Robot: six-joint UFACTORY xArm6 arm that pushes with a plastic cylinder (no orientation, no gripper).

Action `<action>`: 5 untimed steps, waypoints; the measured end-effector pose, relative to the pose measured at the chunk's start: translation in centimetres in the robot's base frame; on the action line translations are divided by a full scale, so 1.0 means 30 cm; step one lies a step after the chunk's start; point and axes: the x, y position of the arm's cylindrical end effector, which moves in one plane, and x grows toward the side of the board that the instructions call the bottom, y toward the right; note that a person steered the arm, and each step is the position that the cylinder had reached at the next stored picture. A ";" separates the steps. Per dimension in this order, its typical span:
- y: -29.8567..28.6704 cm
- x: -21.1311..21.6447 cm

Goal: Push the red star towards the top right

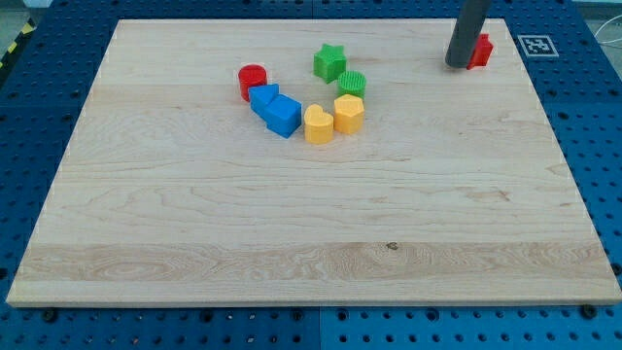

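The red star (480, 51) lies near the board's top right corner, partly hidden behind my rod. My tip (457, 64) rests on the board right against the star's left side. Only the star's right part shows, so its shape is hard to make out.
A cluster sits at the upper middle: a red cylinder (253, 79), a blue block (262, 96), a second blue block (283, 116), a yellow heart (318, 124), a yellow hexagon (349, 113), a green cylinder (352, 85), a green star (329, 62). A printed marker (536, 45) sits beyond the board's top right corner.
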 end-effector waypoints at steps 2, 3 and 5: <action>0.209 0.074; 0.217 -0.003; 0.135 -0.067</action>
